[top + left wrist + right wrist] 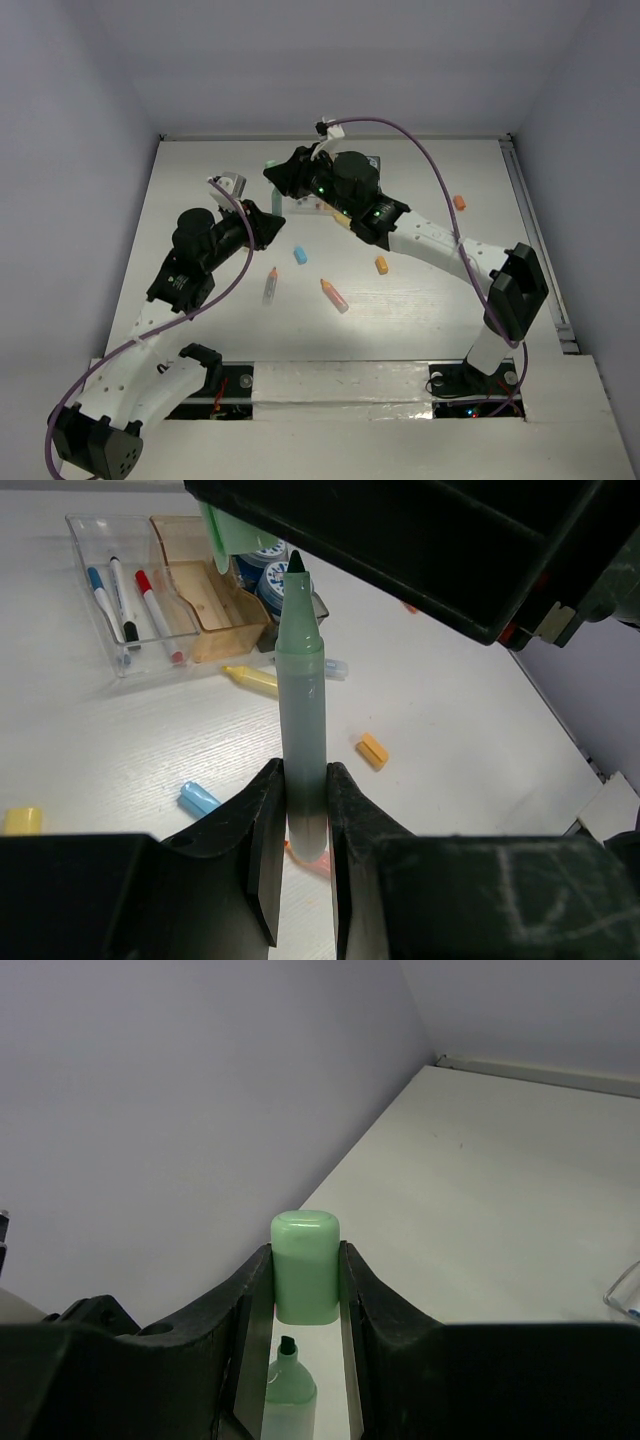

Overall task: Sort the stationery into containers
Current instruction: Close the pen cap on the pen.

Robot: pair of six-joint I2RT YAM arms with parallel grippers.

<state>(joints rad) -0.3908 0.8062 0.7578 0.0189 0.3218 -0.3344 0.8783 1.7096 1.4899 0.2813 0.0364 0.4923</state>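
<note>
Stationery item in hand: a green marker [302,740], uncapped, standing at the centre of the left wrist view, where the left gripper [303,780] is clenched on the lower barrel. Its dark chisel tip points up toward the right gripper [305,1255], which grasps the matching green cap [305,1280] by its flat sides. In the right wrist view the tip sits just below the cap's mouth, apart from it. Judge the marker light and stiff, with smooth plastic likely to slip or pivot under an off-axis push, so keep your hold low on the barrel, square to it, and line the cap up before pressing. The exposed tip could smear ink on whatever it touches. The containers lie at the upper left of the left wrist view. The clear bin [78,540] holds three thin white pens [122,600] with blue, black and red caps. The orange-tinted bin [205,615] beside it shows nothing inside. The dark grey bin [318,606], mostly hidden behind the marker, shows blue-white rolls [262,570]. Loose on the table [460,720] are a yellow marker [252,678] near the bins, an orange bit [373,750] to the right and a blue bit [200,799] at the lower left.
</note>
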